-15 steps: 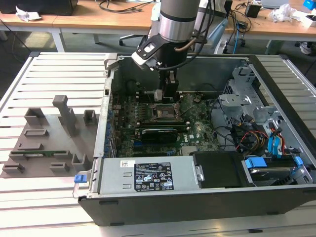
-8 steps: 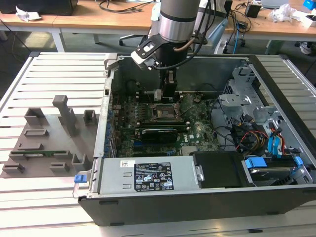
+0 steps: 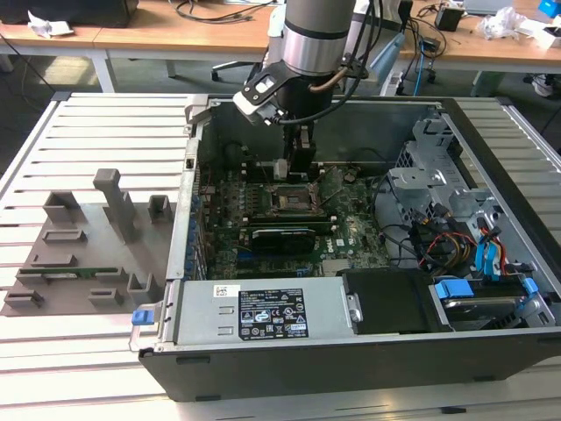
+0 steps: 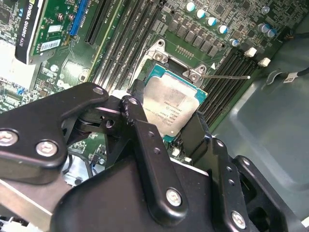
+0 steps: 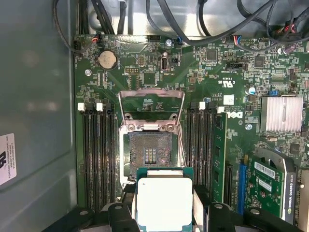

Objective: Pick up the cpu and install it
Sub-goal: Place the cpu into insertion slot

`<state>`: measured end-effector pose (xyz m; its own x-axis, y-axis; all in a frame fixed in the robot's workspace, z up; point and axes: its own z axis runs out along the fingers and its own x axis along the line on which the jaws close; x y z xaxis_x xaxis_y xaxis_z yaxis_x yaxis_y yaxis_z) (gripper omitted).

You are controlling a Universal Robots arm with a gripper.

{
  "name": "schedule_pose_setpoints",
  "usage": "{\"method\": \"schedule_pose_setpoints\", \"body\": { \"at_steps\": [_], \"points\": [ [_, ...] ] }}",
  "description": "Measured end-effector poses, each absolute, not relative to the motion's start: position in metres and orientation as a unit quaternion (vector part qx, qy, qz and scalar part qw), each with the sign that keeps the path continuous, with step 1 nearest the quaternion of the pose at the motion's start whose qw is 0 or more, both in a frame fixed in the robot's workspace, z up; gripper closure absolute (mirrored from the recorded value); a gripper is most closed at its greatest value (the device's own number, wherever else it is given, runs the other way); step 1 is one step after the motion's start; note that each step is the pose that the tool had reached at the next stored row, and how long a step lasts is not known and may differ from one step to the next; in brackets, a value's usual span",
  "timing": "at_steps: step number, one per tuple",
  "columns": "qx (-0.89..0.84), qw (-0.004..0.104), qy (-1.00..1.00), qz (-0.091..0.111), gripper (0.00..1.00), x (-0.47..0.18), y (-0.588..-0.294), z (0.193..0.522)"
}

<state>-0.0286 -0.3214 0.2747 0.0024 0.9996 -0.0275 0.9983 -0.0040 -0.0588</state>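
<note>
The cpu (image 5: 164, 202) is a flat square chip with a silvery top plate and a thin green rim. My gripper (image 5: 164, 215) is shut on it, one black finger (image 5: 123, 215) on each side. In the second wrist view the cpu (image 4: 172, 108) hangs tilted between the fingers (image 4: 140, 130), just over the socket's metal frame (image 4: 161, 50). The socket (image 5: 150, 152) lies open and dark, its load plate (image 5: 150, 102) flipped up. In the exterior view the gripper (image 3: 294, 168) hovers inside the computer case, right above the socket (image 3: 289, 200).
Memory slots (image 5: 96, 154) flank the socket on both sides. A graphics card (image 3: 282, 237) lies in front of it. The case walls (image 3: 197, 132), power supply (image 3: 263, 311), drive cage (image 3: 438, 175) and cables (image 3: 438, 241) ring the board. A grey fixture (image 3: 88, 246) sits on the exterior view's left.
</note>
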Motion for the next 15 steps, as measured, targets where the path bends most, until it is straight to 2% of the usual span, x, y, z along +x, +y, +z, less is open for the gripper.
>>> {"method": "schedule_pose_setpoints", "body": {
  "at_steps": [15],
  "points": [
    [-0.708,0.011,-0.706,0.03,0.45,-0.028,-0.321,0.26]
  ]
}}
